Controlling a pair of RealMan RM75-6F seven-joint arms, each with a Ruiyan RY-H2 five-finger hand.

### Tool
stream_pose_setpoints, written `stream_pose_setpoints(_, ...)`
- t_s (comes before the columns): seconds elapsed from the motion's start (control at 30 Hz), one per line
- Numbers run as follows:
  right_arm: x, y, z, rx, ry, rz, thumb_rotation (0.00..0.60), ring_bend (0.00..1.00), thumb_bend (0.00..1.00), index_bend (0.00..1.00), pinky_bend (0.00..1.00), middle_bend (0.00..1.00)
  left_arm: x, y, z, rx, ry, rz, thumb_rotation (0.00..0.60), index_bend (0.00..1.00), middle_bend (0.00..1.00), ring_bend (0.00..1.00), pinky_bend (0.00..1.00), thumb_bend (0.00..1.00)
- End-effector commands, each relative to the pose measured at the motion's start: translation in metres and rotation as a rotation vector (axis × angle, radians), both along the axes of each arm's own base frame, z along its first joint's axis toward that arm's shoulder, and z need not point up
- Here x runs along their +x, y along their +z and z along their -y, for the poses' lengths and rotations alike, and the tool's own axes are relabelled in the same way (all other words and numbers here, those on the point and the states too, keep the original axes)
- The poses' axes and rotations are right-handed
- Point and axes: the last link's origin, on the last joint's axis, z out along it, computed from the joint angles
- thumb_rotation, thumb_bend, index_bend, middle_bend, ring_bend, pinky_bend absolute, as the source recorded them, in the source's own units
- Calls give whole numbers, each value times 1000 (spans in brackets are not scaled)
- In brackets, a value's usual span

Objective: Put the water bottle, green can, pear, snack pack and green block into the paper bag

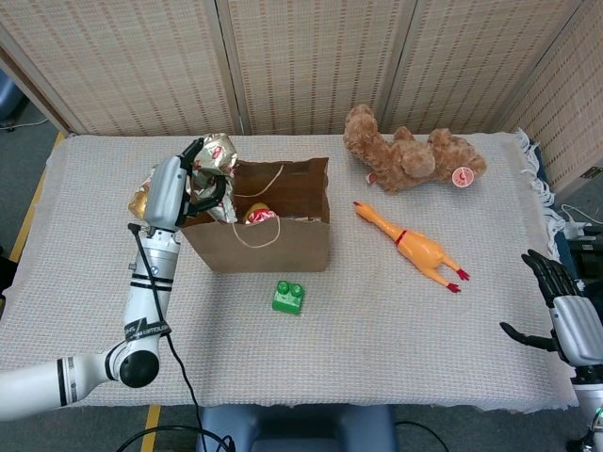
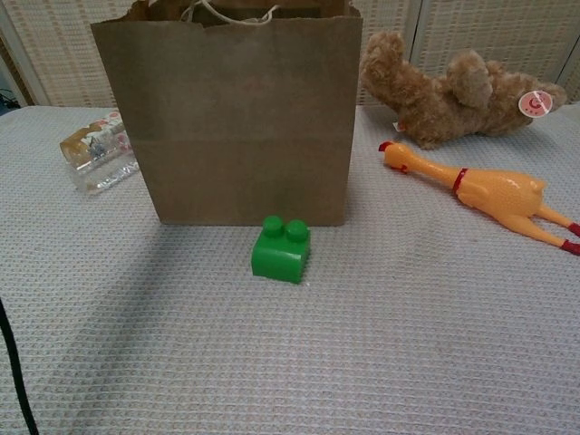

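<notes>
My left hand [image 1: 179, 188] holds the crinkled silver snack pack [image 1: 215, 153] above the left rim of the open paper bag [image 1: 259, 231]. Something red and yellow lies inside the bag. The green block [image 1: 288, 296] sits on the cloth just in front of the bag, also clear in the chest view as green block [image 2: 282, 248]. The water bottle [image 2: 100, 152] lies on its side left of the bag [image 2: 237, 113]. My right hand [image 1: 565, 311] hangs open past the table's right edge, holding nothing.
A brown teddy bear [image 1: 410, 151] lies at the back right and a yellow rubber chicken [image 1: 415, 247] lies in front of it. A second bottle with an amber label [image 1: 144, 193] lies behind my left arm. Woven screens stand behind the table.
</notes>
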Motion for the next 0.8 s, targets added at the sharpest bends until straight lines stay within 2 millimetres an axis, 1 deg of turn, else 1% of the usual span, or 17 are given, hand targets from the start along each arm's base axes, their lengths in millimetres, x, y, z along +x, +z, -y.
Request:
stream_pose_setpoints(0.03, -1, 1, 0, 0, -5, 3, 600, 0, 57, 0, 0, 0, 20, -14, -9, -5, -34, -14, 600, 666, 672, 584, 685, 653)
stream_pose_setpoints(0.1, -2, 1, -1, -1, -9, 5, 600, 0, 57, 0, 0, 0, 26, -22, -13, -10, -47, -20, 600, 665, 672, 584, 686, 651)
stream_pose_setpoints(0.2, -2, 2, -1, -3, -10, 5, 600, 0, 57, 0, 0, 0, 31, -34, -16, -16, -53, -40, 600, 664, 670, 584, 685, 648)
stream_pose_setpoints(0.3, -2, 2, -2, -3, -12, 7, 600, 0, 57, 0, 0, 0, 31, -45, -16, -41, -53, -58, 600, 656, 663, 581, 680, 643)
stream_pose_setpoints(0.4, -2, 2, -2, -2, -12, 7, 600, 0, 57, 0, 0, 0, 27, -58, -13, -78, -57, -118, 600, 633, 645, 560, 665, 618)
stream_pose_setpoints(0.47, -2, 2, -2, -2, -12, 7, 600, 0, 57, 0, 0, 0, 24, -62, -10, -103, -63, -159, 600, 581, 598, 510, 622, 572)
stream_pose_setpoints(0.5, -2, 2, -2, -1, -11, 7, 600, 0, 57, 0, 0, 0, 23, -65, -8, -123, -68, -187, 600, 504, 523, 429, 555, 525)
stream_pose_setpoints(0.57, -2, 2, -2, -1, -10, 6, 600, 0, 57, 0, 0, 0, 21, -67, -6, -154, -75, -216, 600, 332, 337, 234, 389, 444)
stream_pose_setpoints(0.6, -2, 2, -2, 0, -10, 5, 600, 0, 57, 0, 0, 0, 21, -66, -6, -165, -77, -226, 600, 271, 264, 166, 329, 425)
stream_pose_setpoints(0.67, -2, 2, -2, 0, -10, 4, 600, 0, 57, 0, 0, 0, 22, -66, -6, -168, -78, -230, 600, 198, 180, 91, 270, 408)
stream_pose_setpoints(0.8, -2, 1, -2, 2, -10, 3, 600, 0, 57, 0, 0, 0, 23, -65, -5, -175, -75, -227, 600, 87, 80, 6, 204, 402)
